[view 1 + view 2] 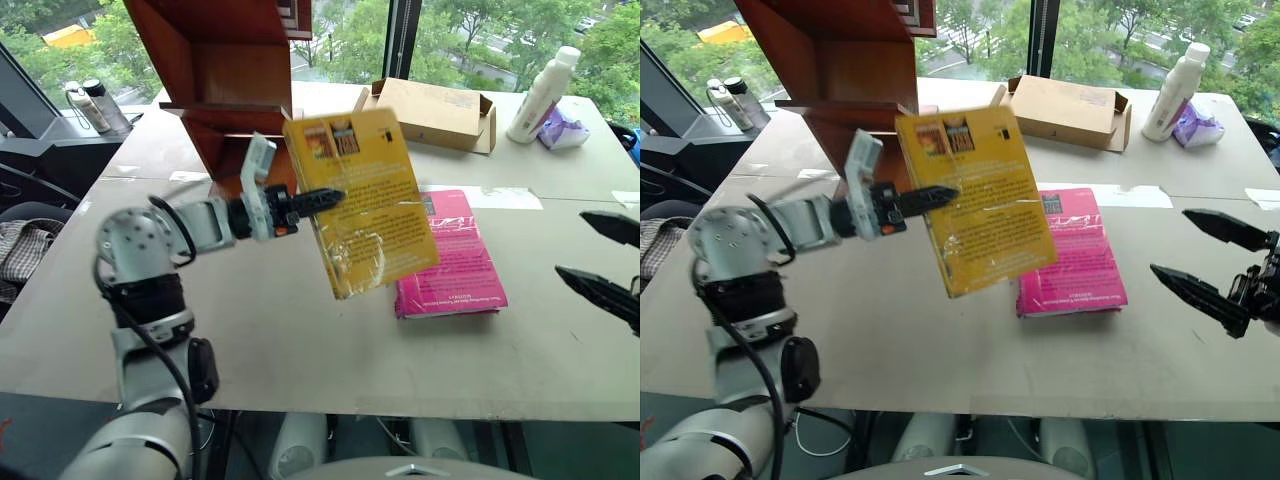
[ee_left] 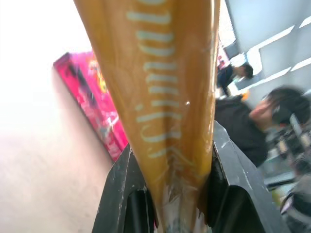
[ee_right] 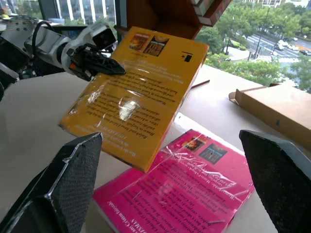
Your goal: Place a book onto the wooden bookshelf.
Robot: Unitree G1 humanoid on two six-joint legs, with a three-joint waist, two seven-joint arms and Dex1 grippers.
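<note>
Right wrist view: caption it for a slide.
Left end effector holds the yellow book above the pink book.

The wooden bookshelf (image 1: 215, 70) is cut off above; the book (image 1: 365, 200) hides its lower front.

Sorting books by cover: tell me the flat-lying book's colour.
Magenta-pink book, clearest in the right wrist view.

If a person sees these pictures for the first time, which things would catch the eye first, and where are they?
First, the yellow-orange book, lifted tilted above the table and clamped by its edge in the left gripper, just in front of the wooden bookshelf. Next, the magenta-pink book lying flat on the table, partly behind the lifted one. At the right edge waits the right gripper, its black fingers spread wide and holding nothing.
</note>
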